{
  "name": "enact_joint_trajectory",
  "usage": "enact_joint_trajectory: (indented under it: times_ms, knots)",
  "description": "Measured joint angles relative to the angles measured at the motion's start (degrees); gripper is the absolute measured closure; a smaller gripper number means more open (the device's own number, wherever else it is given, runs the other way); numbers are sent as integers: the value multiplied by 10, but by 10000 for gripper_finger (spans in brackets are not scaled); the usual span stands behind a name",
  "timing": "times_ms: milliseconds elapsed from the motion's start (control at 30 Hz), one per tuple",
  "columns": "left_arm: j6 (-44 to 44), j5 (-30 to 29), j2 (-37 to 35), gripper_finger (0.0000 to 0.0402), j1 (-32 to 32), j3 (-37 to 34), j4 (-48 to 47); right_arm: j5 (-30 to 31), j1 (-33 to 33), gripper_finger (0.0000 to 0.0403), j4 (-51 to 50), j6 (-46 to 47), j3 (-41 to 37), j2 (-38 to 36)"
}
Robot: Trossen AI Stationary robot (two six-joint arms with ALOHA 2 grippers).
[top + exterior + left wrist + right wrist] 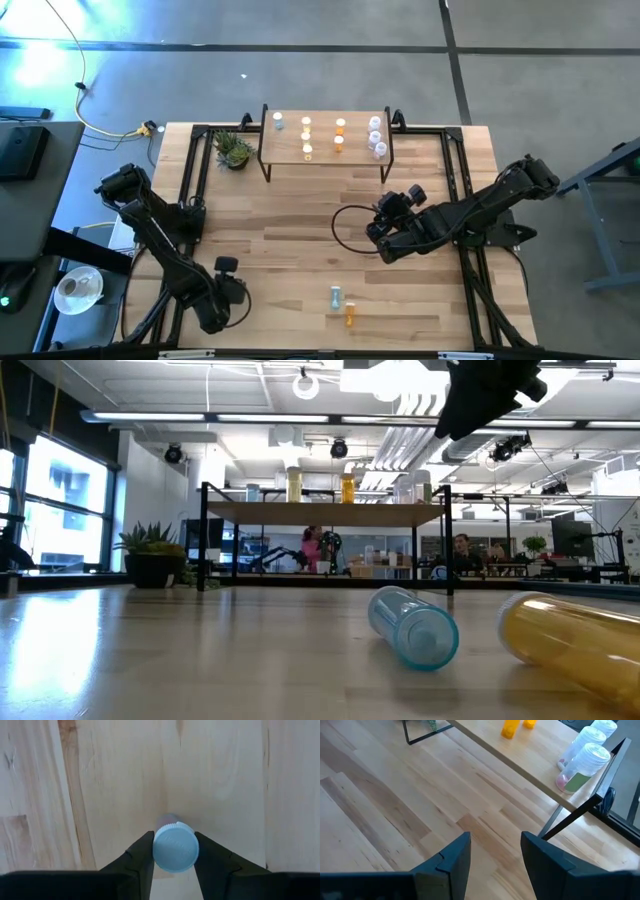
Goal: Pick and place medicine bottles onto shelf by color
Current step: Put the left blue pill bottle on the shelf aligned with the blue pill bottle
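Near the front left of the wooden slatted tabletop (pixel 300 235), my left gripper (pixel 174 854) points down at the boards, and its two dark fingers (pixel 142 855) press against either side of a small pale blue bottle cap (pixel 175 852); the body below it is mostly hidden behind the cap. I have the fingers nearly closed around it, with bare wood on every side in the left wrist view.

My right gripper (pixel 495 852) hangs over the middle right of the table, its fingers parted with nothing between them, only planks showing in the gap.

Two more little bottles lie on their sides near the front edge: a pale blue medicine bottle (pixel 336 296) and, just beside it, an orange medicine bottle (pixel 350 316). In the low view they lie close to the camera, the blue one (pixel 413 626) to the left of the orange one (pixel 575 645), apart from each other.

At the far side stands the small raised shelf (pixel 325 152) with a light plank top and thin black legs. Bottles stand upright on it: one pale blue at its left end, yellow ones next, orange ones after those, and clear white-capped ones (pixel 585 765) at its right end. A small green potted plant (pixel 233 150) sits on the table just left of the shelf, well apart from both my grippers.
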Motion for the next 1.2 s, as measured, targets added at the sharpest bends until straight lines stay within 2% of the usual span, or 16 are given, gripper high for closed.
enact_joint_trajectory:
  times_ms: [233, 500, 867, 1200]
  knots:
    - [28, 2, 0, 289, 15, 0, 12, 0, 0, 238, 7, 0, 0, 0]
    - [127, 41, -7, 289, 89, 1, 11, -9, 0, 238, 8, 0, 0, 0]
    - [306, 57, -52, 289, 233, 46, -11, -33, -1, 238, 17, -20, 0, 0]
    - [394, 57, -85, 289, 391, 128, -123, -48, -1, 238, 34, -50, 0, 0]
